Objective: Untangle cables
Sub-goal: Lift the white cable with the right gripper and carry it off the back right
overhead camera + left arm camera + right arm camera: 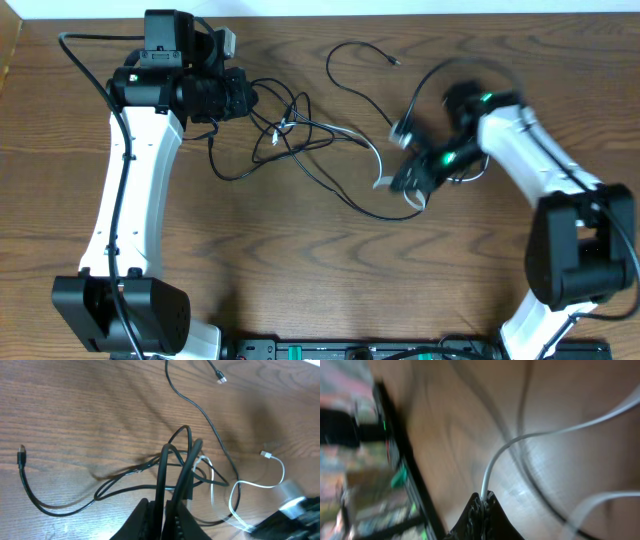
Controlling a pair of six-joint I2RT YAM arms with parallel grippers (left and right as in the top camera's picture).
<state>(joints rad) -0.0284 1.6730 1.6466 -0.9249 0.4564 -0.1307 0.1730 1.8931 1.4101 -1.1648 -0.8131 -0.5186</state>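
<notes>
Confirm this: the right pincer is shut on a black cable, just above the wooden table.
Wrong colour. The right pincer is shut on the white cable, just above the wooden table; the right wrist view shows it.

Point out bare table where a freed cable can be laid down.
Free: the table in front of the black cables, between left arm and right arm; also the far right corner. Crowded: the middle back, where black loops and the white cable cross.

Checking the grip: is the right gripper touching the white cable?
Touching. The right wrist view shows the white cable pinched in the shut right gripper.
</notes>
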